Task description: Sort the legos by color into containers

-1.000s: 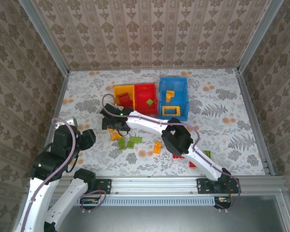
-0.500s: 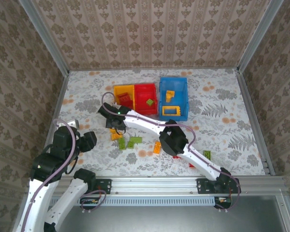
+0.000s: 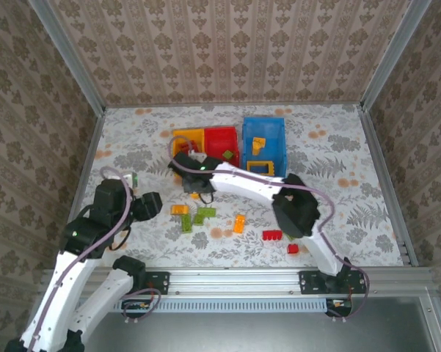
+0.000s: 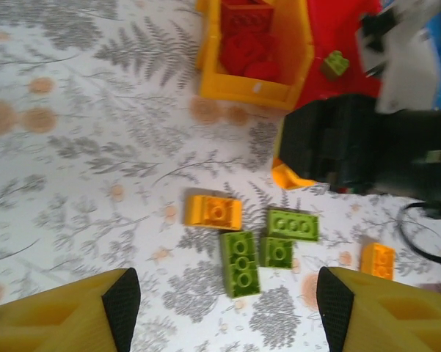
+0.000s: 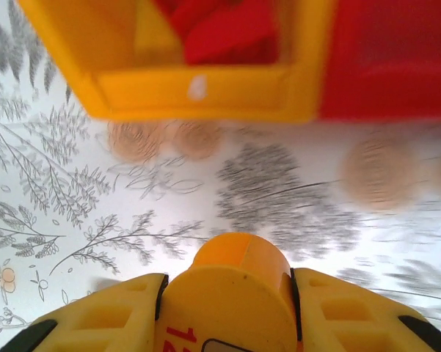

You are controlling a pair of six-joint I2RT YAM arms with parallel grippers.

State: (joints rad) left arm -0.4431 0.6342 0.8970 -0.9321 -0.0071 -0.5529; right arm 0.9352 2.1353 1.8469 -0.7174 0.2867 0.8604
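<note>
Right gripper (image 5: 227,287): fingers pinched onto an orange lego (image 5: 238,257), one yellow finger tight against each side, the rounded end poking out ahead. The piece is clear of the table (image 5: 293,191). Just beyond it, along the top of the wrist frame, are the near wall of the yellow bin (image 5: 198,92) at upper left and the red bin (image 5: 396,66) butted against it at upper right. Red legos (image 5: 227,33) lie inside the yellow bin.

Overhead: right gripper (image 3: 197,192) sits just below the yellow bin (image 3: 180,136), left of frame centre. The red bin (image 3: 219,139) touches it on the right and has one green lego (image 3: 227,155) inside. The blue bin (image 3: 277,150) is further right, just beside the red bin. It holds an orange piece (image 3: 257,144) and a yellow hollow frame (image 3: 260,168).

Left gripper (image 4: 225,308): fingers spread wide, nothing between them, at the bottom of its wrist frame. Above it, mid-frame, is the loose cluster: an orange brick (image 4: 214,213) and three green bricks (image 4: 240,262) packed close together. A second orange brick (image 4: 378,260) lies near the right edge.

Overhead: left gripper (image 3: 150,205) is left of that cluster. Two red bricks (image 3: 272,235) lie on the table lower right of centre, apart from the rest.
</note>
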